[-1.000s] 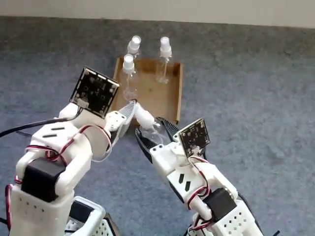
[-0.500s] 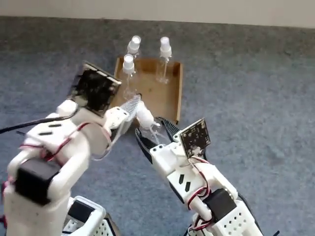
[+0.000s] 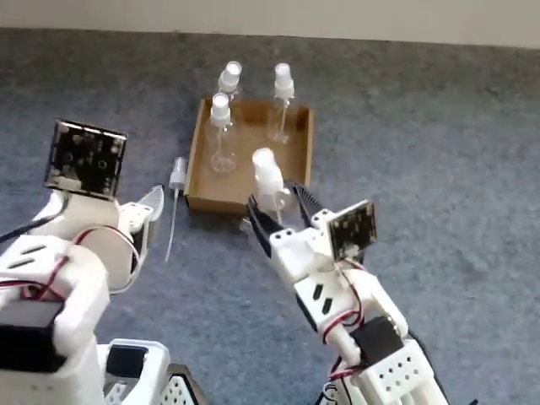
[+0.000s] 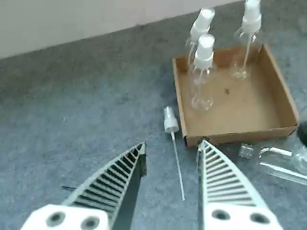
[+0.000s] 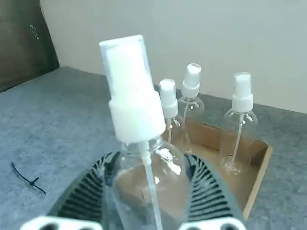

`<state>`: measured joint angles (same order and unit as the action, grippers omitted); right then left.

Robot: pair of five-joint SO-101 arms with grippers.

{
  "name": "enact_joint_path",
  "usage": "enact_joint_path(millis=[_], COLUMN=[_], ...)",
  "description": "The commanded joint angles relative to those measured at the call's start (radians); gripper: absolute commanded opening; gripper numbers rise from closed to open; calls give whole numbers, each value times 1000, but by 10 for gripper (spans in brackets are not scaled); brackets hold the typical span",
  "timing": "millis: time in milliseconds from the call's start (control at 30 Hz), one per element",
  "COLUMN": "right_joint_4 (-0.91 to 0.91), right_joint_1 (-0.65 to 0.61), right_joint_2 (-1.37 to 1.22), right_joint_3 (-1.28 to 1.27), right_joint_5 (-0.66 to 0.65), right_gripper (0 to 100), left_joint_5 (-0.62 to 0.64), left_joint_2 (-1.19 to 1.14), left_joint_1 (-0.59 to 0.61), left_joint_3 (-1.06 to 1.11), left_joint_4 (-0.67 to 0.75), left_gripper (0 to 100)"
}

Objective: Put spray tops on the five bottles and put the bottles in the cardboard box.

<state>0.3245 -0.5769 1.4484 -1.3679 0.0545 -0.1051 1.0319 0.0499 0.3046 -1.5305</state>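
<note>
Right gripper [image 5: 151, 163] is clamped on an upright held bottle [image 5: 144, 191] bearing its spray top, over the near wall of the box [image 3: 291, 156]. Left gripper [image 4: 172, 143], jaws apart, hangs over the bench [image 3: 422, 126] left of the box, above a loose spray top [image 4: 169, 122] lying just beside the box's left wall. A left bottle [image 3: 221, 126] and a right bottle [image 3: 281, 101], both capped, stand inside the box. A third bottle [image 3: 229, 80] stands at its far wall. An uncapped bottle [image 4: 276, 158] lies just beside its near wall.
</note>
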Motion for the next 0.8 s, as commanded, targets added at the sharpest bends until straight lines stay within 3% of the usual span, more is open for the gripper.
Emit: enact_joint_path(millis=[0, 133, 300, 533, 767], right_joint_4=[-50, -133, -430, -748, -981], right_joint_1=[16, 15, 15, -65, -79], right_joint_2=[-200, -456, -750, -1055, -1260], right_joint_3=[208, 386, 492, 498, 498], right_joint_5=[9, 9, 9, 9, 9], right_gripper=[4, 4, 4, 4, 4], left_joint_5=[-8, -3, -2, 0, 89], left_joint_2=[176, 341, 472, 527, 527], left_joint_1=[42, 82, 107, 168, 302], left_joint_3=[349, 723, 1013, 1079, 1084], left_joint_4=[216, 456, 637, 704, 753], left_gripper=[172, 172, 172, 168, 168])
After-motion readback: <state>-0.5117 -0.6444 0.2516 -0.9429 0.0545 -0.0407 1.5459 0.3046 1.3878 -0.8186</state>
